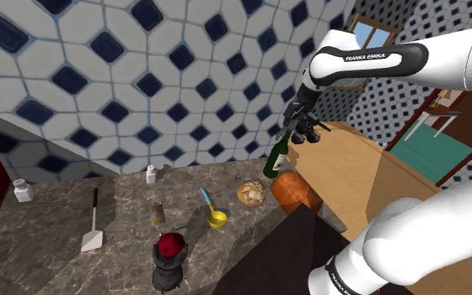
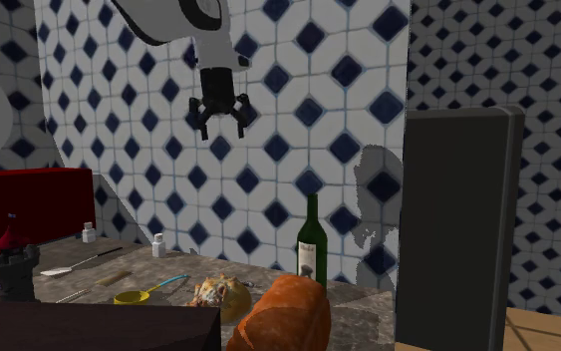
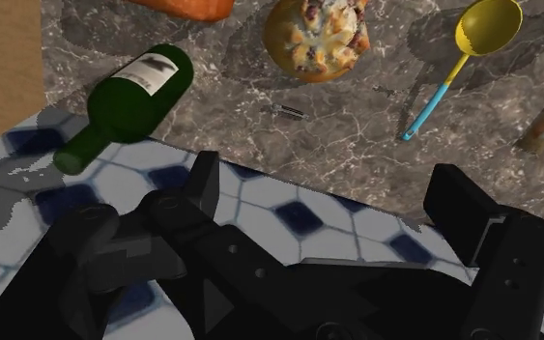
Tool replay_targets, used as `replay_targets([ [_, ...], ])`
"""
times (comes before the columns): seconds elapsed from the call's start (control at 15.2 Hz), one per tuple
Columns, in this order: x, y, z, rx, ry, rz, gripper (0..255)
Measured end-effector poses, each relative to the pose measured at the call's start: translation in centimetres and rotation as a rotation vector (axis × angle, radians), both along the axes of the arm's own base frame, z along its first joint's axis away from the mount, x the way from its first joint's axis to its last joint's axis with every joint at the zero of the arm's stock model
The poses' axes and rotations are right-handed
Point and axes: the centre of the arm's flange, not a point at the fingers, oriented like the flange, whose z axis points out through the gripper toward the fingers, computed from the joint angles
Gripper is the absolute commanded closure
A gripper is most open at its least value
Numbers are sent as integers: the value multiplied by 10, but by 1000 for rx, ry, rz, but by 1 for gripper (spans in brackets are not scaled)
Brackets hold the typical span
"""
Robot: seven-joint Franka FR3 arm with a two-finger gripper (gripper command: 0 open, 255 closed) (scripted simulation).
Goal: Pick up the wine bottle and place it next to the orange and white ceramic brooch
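The green wine bottle (image 2: 312,254) is stood upright on the dark marbled counter (image 1: 125,239), by the far wall (image 1: 100,75) of white tiles with blue diamonds. A round orange and white thing (image 1: 251,194) is set near it. The black gripper (image 2: 222,130) is held up above, opened wide, nothing gripped.

Above wine bottle (image 2: 312,244) neck: open air, free. Close behind wine bottle: tiled wall (image 2: 298,120). Just in front of wine bottle: orange loaf (image 2: 283,311) blocks low approach.

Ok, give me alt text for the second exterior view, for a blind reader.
A black gripper hangs open and empty, above and left of a green wine bottle standing upright on a marbled counter before a tiled wall.
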Motion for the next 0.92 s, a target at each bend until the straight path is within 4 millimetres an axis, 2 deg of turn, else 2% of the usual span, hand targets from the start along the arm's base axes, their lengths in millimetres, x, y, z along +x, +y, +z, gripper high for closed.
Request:
replay_targets([
  [0.92,60,-154,-92,35,1,-86,0],
])
